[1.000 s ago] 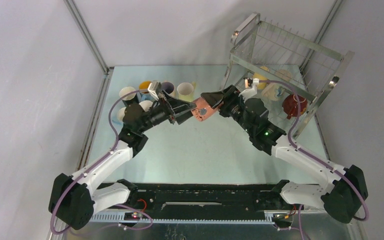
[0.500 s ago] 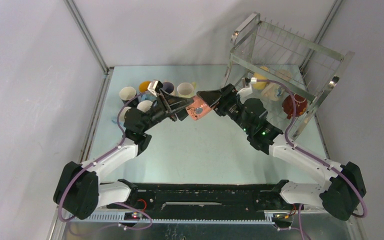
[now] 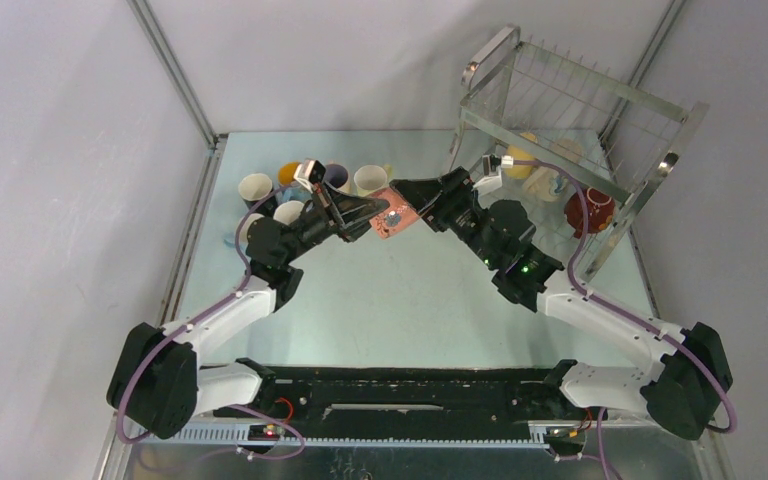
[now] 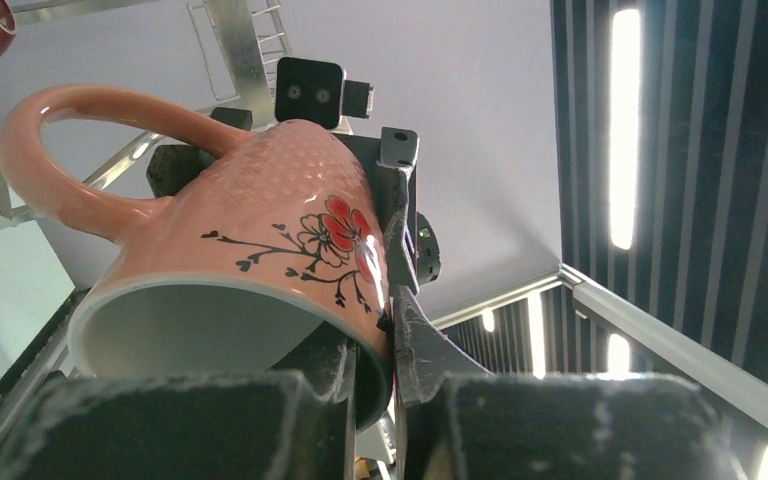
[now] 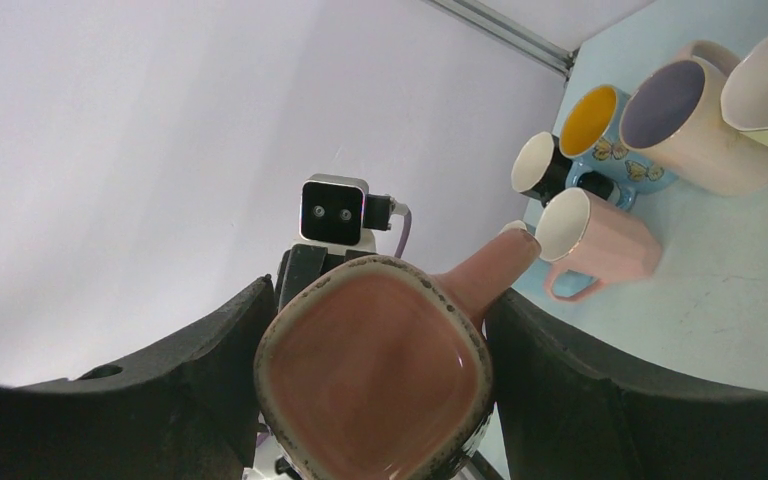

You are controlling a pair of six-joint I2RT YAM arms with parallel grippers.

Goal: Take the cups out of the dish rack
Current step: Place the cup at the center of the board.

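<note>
The pink mug (image 3: pixel 390 215) has barely moved, mid-air, between the dish rack (image 3: pixel 580 110) and the unloaded cups (image 3: pixel 310 185). The left gripper (image 4: pixel 375 335) pinches its rim. The right gripper (image 5: pixel 375 330) straddles its base, hold unclear: a handover, I reckon.

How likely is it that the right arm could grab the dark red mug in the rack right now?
Probably not: the right gripper is closed on the pink flowered mug, whose rim the left gripper also pinches.
</note>
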